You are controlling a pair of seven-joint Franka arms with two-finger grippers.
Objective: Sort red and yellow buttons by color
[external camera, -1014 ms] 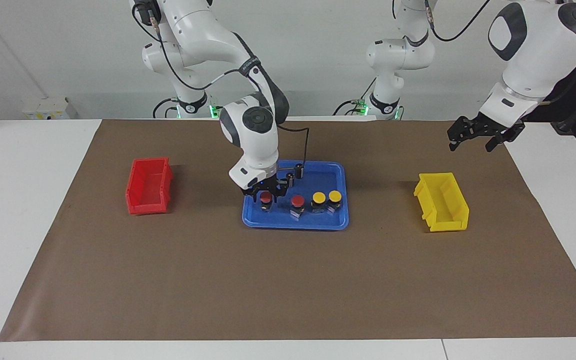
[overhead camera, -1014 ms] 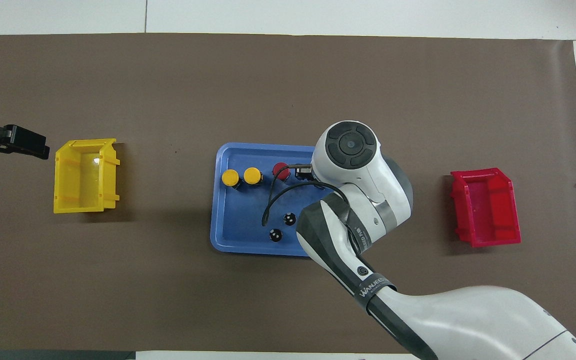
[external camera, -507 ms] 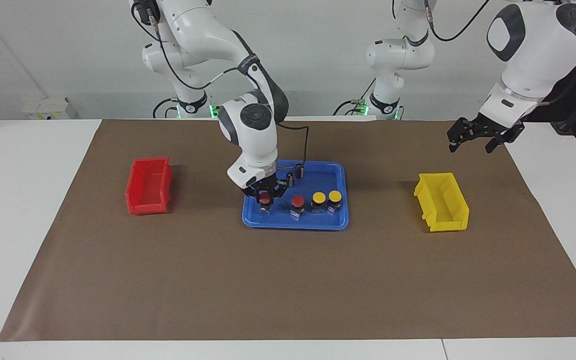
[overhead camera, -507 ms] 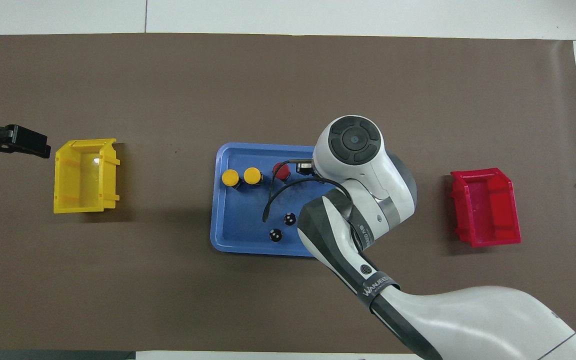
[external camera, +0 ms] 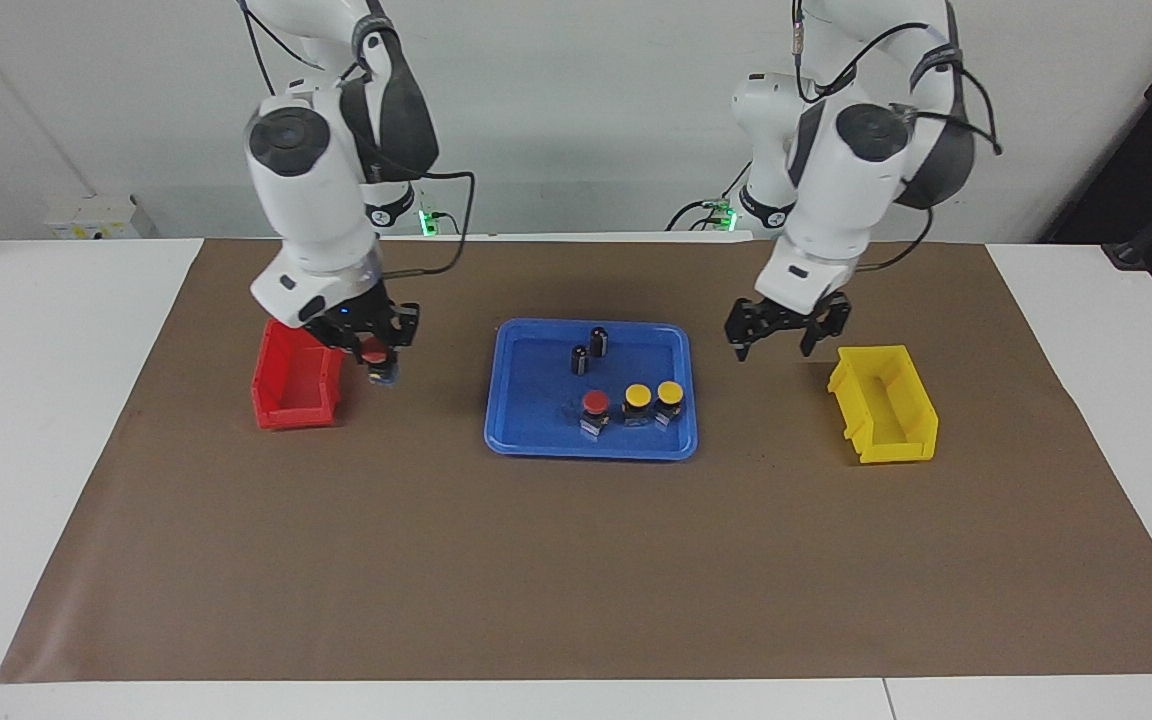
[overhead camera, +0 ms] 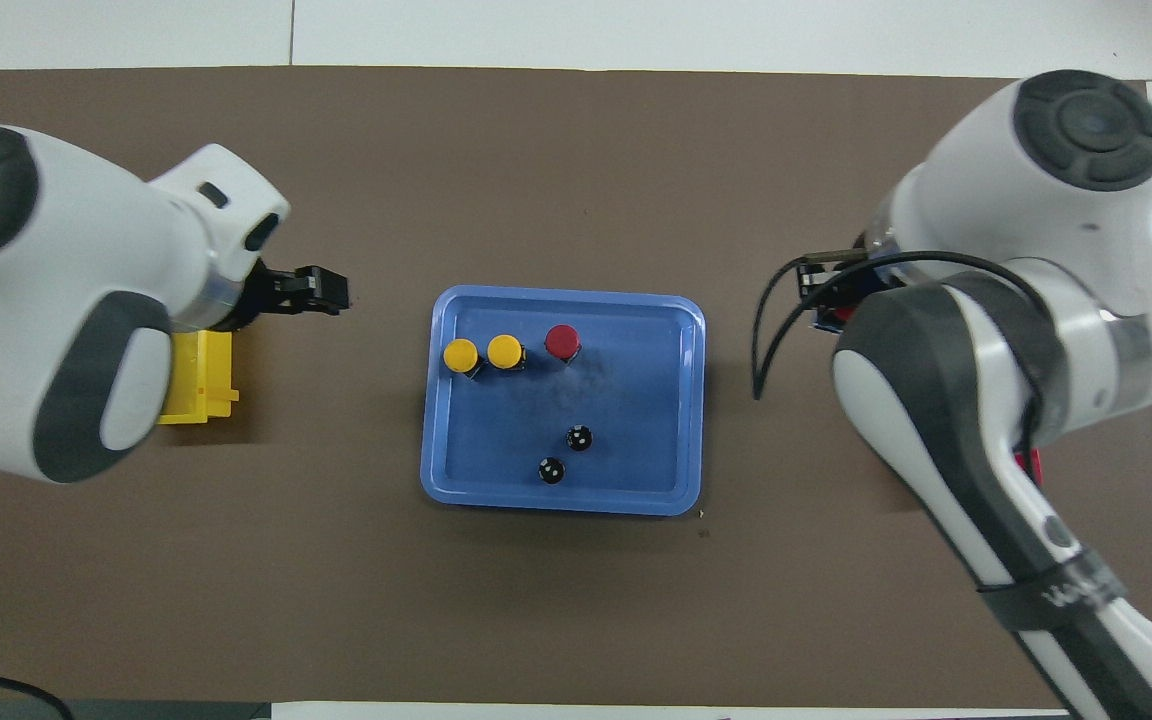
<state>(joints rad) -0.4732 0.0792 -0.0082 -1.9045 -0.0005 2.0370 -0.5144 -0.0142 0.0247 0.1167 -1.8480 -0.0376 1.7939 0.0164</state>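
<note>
One red button [external camera: 376, 354] hangs clamped between the right gripper's [external camera: 373, 345] jaws, its cap up and its body pointing down, just off the red bin's [external camera: 296, 375] tray-side edge; the bin lies beside and below the jaws. The blue tray [external camera: 536, 440] holds one red button [external camera: 594, 403], two yellow buttons [external camera: 638, 396] and two dark cylinders [external camera: 580, 360]. The left gripper [external camera: 774, 335], jaws apart and empty, hovers between tray and yellow bin [external camera: 886, 405].

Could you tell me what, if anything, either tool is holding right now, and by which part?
The right tool holds a red button beside the red bin; the exact place of the hold cannot be told. The left tool is open and holds nothing.
</note>
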